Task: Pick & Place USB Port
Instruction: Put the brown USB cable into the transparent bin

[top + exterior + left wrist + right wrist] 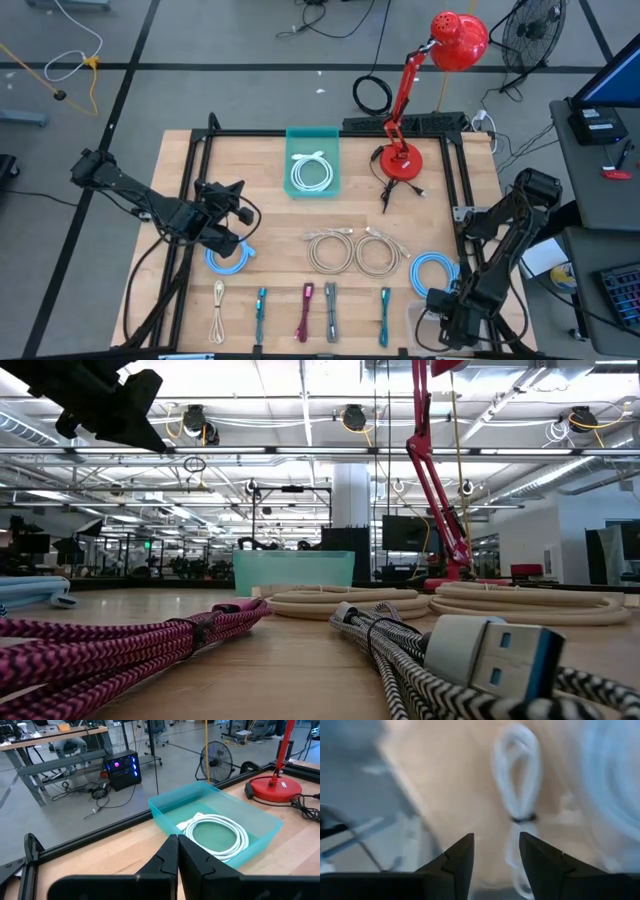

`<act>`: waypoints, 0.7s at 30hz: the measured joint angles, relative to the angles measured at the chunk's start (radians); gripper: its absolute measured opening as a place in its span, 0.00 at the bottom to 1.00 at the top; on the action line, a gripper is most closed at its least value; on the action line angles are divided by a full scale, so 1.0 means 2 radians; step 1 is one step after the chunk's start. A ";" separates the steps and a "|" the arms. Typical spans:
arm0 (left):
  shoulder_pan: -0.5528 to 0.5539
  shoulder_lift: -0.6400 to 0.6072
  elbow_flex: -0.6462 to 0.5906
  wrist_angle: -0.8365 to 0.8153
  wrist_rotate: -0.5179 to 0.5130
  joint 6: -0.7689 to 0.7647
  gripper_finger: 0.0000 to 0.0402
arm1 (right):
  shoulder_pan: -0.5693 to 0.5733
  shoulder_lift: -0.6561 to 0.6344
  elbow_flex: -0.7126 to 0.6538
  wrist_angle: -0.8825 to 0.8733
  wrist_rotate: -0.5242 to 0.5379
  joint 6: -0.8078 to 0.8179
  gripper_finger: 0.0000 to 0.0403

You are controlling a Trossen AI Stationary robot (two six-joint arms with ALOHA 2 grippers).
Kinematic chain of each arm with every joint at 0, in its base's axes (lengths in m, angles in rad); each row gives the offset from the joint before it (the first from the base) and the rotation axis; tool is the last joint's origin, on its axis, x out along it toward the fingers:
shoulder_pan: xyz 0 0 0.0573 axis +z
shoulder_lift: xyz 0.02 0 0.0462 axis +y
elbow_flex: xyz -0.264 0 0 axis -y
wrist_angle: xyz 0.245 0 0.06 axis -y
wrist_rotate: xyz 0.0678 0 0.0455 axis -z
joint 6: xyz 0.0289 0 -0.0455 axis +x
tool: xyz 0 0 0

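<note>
Right wrist view, white bundled cable point(517, 815) tied at its middle, right pincer point(496, 851) parted, empty, above it.

My two arms are matte black, jointed and angular, flanking the table point(270, 225). Each tool point(177, 857) ends in two dark, wedge-shaped fingers point(460, 857).

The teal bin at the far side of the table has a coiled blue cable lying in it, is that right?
Not quite. The teal bin does sit at the far side of the table, but the coiled cable lying in it is white, not blue. The high view and the left wrist view both show it. The blue coils lie out on the table itself.
</note>
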 joint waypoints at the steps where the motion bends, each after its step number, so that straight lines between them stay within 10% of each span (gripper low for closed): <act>1: 0.000 0.000 0.000 0.000 0.000 0.000 0.02 | -0.003 0.000 0.000 0.016 0.008 -0.011 0.38; 21: 0.000 0.000 0.000 0.023 -0.004 0.022 0.02 | -0.135 0.000 0.000 0.466 0.067 -0.460 0.31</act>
